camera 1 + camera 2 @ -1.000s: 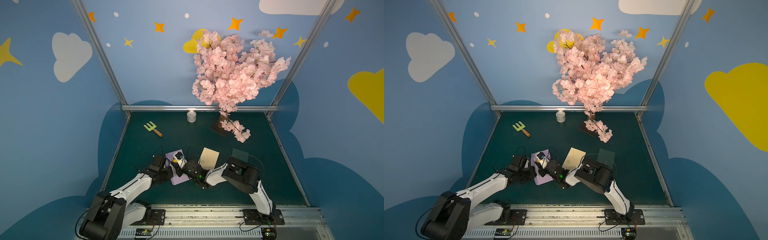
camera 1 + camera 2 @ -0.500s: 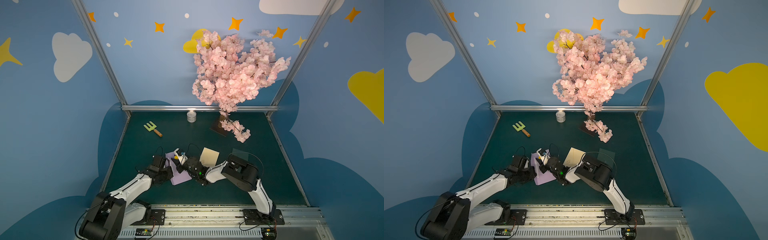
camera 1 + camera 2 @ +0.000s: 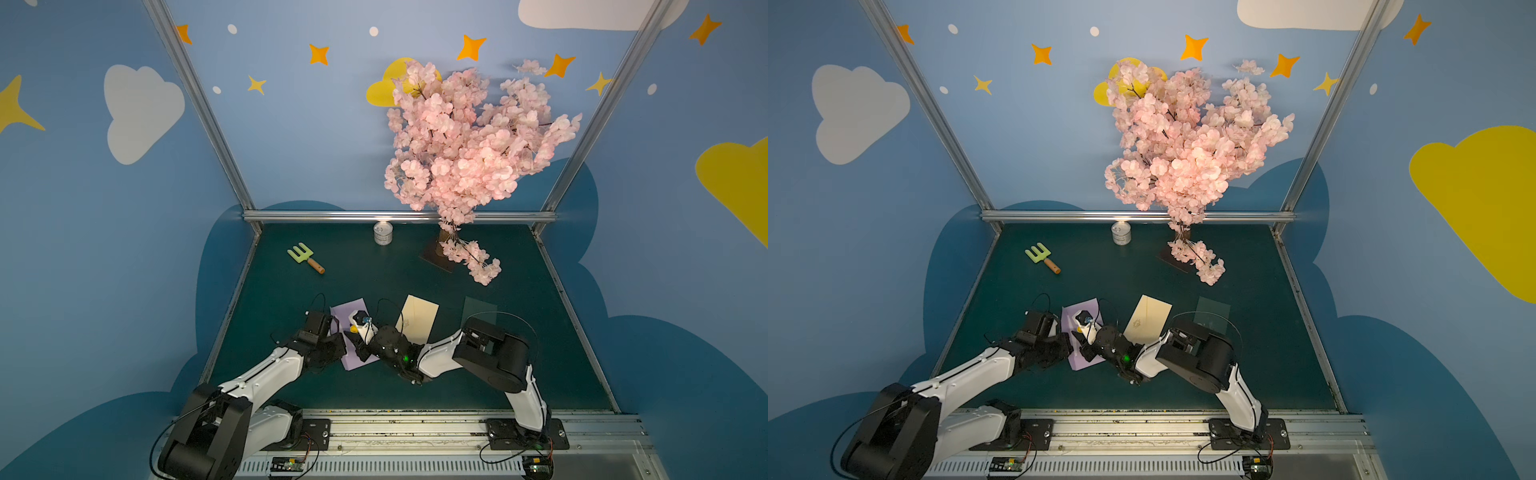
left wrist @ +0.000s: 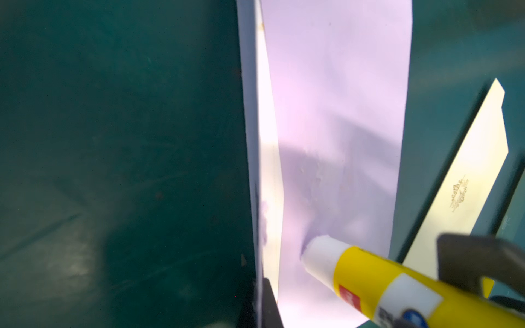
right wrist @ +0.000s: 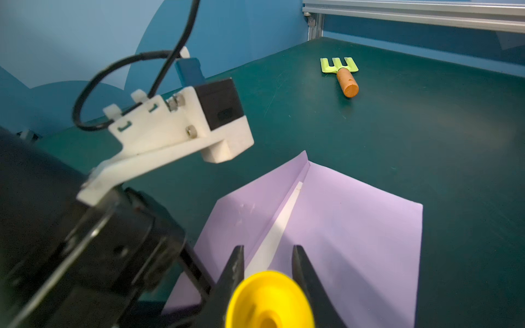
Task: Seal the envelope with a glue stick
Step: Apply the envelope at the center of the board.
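1. Located envelope point(image 3: 345, 311) lying on the near part of the desk point(image 3: 519, 374), lilac, between the two arms. Cream card point(image 3: 419, 318) just beside it, not touching.
2. Found flap point(image 5: 241, 210) open and raised off the body along the fold. Not sealed.
3. Read left jaws as fully closed. Judged to be pinching the flap's edge and holding it up, though the contact is half hidden in the left wrist view.
4. Found glue stick point(image 4: 383, 286) uncapped and clamped by its barrel in right jaws, which are closed down to the barrel's width. Yellow back end seen between them in the right wrist view.
5. Saw the whitish tip pressed at a tilt onto the lilac panel, just beside the pale strip that runs along the fold.
6. Noted faint dull smears point(image 4: 315, 176) further along the same panel. Taken as glue laid down, not certain.
7. Judged stage: gluing under way, with at most part of the line covered.
8. Left to do: finish the glue line, lift the stick clear, fold the flap down, press it shut.
9. Could not find the cap in any view.
10. Logged rake point(image 3: 305, 257), can point(image 3: 382, 233) and tree point(image 3: 469, 145) at the far end, well apart from the work and not involved.
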You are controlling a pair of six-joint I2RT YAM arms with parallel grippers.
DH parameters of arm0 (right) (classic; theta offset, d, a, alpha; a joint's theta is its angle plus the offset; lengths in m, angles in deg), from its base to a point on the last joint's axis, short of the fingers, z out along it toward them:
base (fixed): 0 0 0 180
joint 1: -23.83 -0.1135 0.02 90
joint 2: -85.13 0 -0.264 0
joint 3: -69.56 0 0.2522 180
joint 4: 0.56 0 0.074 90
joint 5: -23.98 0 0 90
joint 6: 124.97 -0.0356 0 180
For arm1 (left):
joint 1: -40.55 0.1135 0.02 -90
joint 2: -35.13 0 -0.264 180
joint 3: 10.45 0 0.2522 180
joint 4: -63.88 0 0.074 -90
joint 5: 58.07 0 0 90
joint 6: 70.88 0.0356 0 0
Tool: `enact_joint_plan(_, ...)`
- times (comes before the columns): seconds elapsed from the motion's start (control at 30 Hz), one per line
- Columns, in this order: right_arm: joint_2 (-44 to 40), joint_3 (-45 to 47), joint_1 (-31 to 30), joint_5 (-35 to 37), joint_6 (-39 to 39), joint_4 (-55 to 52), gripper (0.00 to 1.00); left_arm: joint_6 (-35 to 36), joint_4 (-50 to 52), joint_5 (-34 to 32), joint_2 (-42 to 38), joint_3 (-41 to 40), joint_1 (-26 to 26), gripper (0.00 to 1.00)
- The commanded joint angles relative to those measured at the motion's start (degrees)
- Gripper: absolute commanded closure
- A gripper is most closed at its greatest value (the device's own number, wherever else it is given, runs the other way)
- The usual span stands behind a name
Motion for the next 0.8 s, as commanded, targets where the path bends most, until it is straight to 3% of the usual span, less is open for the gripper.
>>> enact_joint_plan(0.0,3.71,-3.17,1.71,1.87,-1.0,-4.05,1.0,0.11,0.72,0.66,1.0,-0.83,-0.43,0.97)
enact_joint_plan(0.37,8.39,-11.32,5.81,0.98,0.81,-7.4,1.0,-0.32,0.86,0.55,0.37,-1.56,-0.45,0.97)
enact_joint_plan(0.57,3.5,-5.13,4.19,-0.65,2.48,-7.02,1.0,-0.24,0.97,0.09,0.57,-1.26,-0.49,0.97)
enact_joint_plan(0.77,-2.35,2.92,1.05,0.71,-0.79,-6.81,1.0,-0.23,0.71,0.36,0.75,-0.88,-0.47,0.97)
